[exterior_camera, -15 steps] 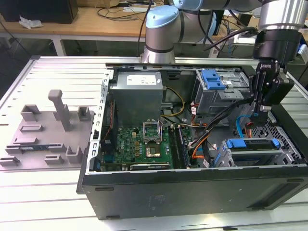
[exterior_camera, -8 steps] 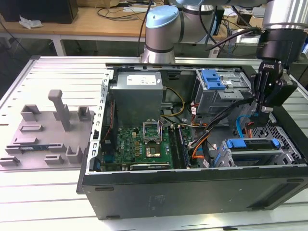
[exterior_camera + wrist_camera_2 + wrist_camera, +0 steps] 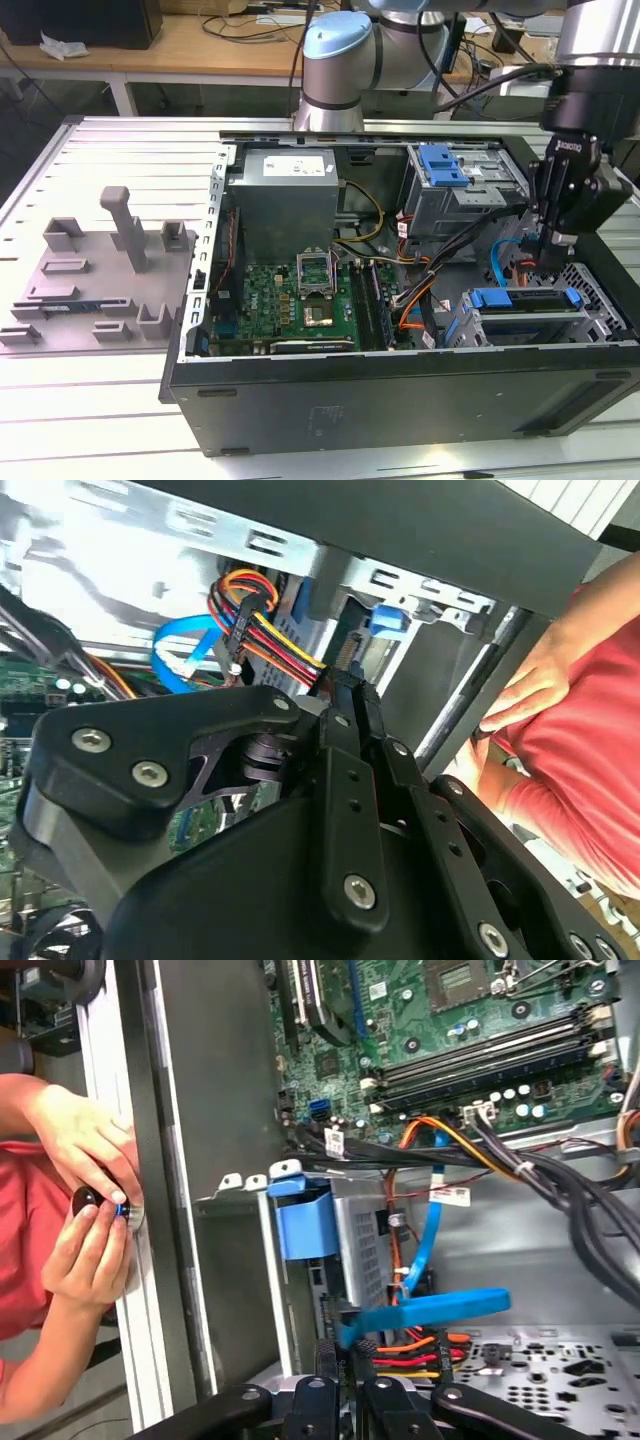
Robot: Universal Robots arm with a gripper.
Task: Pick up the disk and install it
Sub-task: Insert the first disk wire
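**A:** Exterior view first. Where is the tool?

**B:** The gripper (image 3: 552, 258) hangs at the right of the frame. Its tips point down into the open computer case (image 3: 400, 400).

**A:** And the disk?

**B:** The disk (image 3: 525, 303) sits in the drive cage at the case's lower right, just below the gripper, with its blue carrier showing. The grey power supply (image 3: 285, 195) is at upper centre, with the motherboard (image 3: 300, 290) below it. A blue latch (image 3: 445, 165) sits at upper right. A grey fixture tray (image 3: 100, 270) lies on the table at the exterior view's left.

**A:** Second wrist view?

**B:** The fingers (image 3: 345, 770) are drawn narrow, nearly together. Their tips are right at the black plug of a red, yellow and black wire bundle (image 3: 265, 620). They seem to pinch something. A person's hand (image 3: 545, 680) is at the case's edge.

**A:** First wrist view?

**B:** The gripper (image 3: 345, 1348) is close to the black plug of a flat blue cable (image 3: 430, 1310). The disk (image 3: 305, 1222) stands in its cage just beside that. Outside the case wall, two hands (image 3: 85, 1210) hold a small round black object.
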